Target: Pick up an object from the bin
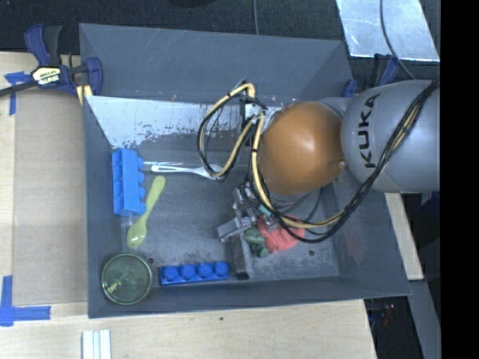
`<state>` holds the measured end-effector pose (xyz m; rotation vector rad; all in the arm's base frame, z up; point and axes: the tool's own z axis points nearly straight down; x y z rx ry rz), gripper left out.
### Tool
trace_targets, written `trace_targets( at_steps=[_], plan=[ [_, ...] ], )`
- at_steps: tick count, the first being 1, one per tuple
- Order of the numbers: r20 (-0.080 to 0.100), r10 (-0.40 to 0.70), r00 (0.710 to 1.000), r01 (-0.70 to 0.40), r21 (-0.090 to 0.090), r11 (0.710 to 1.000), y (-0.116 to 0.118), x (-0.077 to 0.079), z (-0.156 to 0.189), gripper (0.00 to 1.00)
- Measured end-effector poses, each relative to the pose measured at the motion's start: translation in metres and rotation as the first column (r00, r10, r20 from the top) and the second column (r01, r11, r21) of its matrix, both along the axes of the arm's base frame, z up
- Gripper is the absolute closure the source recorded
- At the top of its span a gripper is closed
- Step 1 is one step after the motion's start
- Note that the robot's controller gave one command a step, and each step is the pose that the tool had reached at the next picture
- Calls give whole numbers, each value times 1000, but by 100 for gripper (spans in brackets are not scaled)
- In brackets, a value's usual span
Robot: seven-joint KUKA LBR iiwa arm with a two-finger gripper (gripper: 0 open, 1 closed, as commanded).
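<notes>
While the hand point(241, 229) hangs at the bin's point(97, 223) five o'clock, a red-and-green thing point(275, 239) lies just beside it at three o'clock; its grip cannot be told

Pincer point(241, 229) low in grey bin point(187, 58) by red-green lump point(278, 238); blue brick point(126, 182) & spoon point(146, 212) far left.

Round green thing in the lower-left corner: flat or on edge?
Flat. The round green thing shows its whole circular face upward, beside the long blue brick.
</notes>
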<state>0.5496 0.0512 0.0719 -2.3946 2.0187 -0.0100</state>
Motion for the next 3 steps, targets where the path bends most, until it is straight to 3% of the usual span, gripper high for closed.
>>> trace_targets(
  at_steps=[1, 2, 3],
  plan=[
    [0, 25, 1000, -25, 0, 1000, -2, 2, 0, 100],
    [-8, 24, 1000, -24, 1, 1000, -2, -1, 27, 100],
    [-1, 23, 1000, -23, 1, 1000, -2, 1, 64, 100]
  ],
)
